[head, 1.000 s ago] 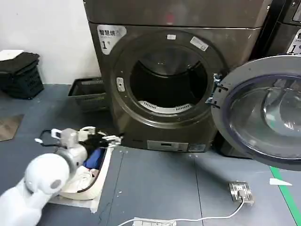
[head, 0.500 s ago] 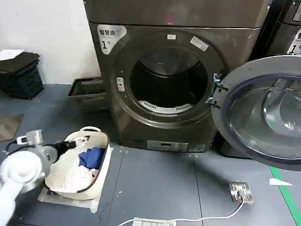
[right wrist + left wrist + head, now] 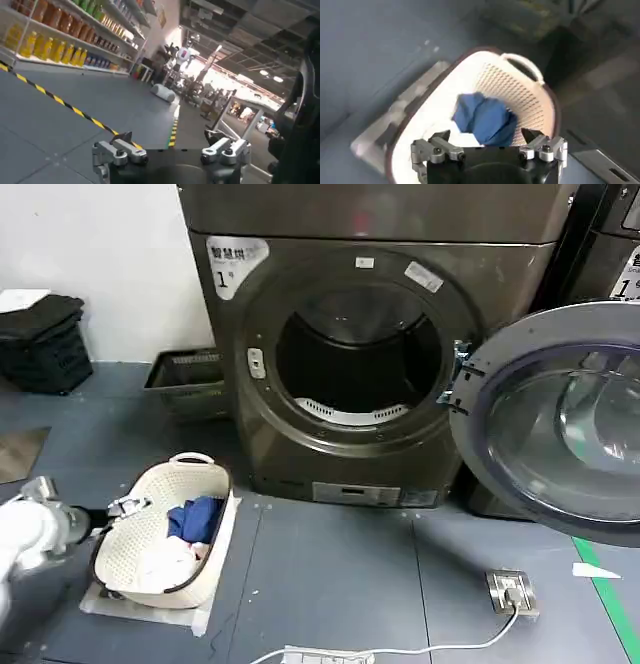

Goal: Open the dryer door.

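Chrome-rimmed dryer door (image 3: 560, 419) swung wide open to the right of the brownish-grey dryer (image 3: 365, 334), dark drum (image 3: 357, 356) exposed. Left gripper (image 3: 487, 144) down-left of the dryer, just above the white laundry basket (image 3: 130, 556), fingers spread wide and holding nothing, blue cloth (image 3: 485, 119) below. Right gripper (image 3: 170, 144) likewise spread apart and empty, facing shop shelves (image 3: 65, 35).
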Robot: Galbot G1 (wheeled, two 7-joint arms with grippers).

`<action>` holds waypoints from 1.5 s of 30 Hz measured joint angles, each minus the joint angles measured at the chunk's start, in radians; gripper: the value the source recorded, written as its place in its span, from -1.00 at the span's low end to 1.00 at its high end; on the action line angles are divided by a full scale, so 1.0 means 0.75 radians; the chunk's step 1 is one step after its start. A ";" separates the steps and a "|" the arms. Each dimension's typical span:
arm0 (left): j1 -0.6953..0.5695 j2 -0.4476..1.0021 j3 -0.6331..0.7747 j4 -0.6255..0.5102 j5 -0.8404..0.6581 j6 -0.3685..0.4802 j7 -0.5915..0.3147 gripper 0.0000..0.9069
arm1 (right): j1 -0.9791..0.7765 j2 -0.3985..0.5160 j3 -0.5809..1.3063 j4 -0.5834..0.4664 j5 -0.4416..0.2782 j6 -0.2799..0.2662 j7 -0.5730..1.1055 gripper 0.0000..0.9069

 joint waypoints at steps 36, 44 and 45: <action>-0.002 0.018 0.055 0.071 -0.159 0.000 -0.079 1.00 | -0.009 0.018 -0.007 0.004 0.022 0.067 -0.026 1.00; 0.001 0.018 0.056 0.069 -0.156 0.000 -0.079 1.00 | -0.015 0.025 -0.003 0.004 0.025 0.073 -0.034 1.00; 0.002 0.018 0.056 0.069 -0.156 0.000 -0.079 1.00 | -0.015 0.025 -0.003 0.000 0.024 0.073 -0.034 1.00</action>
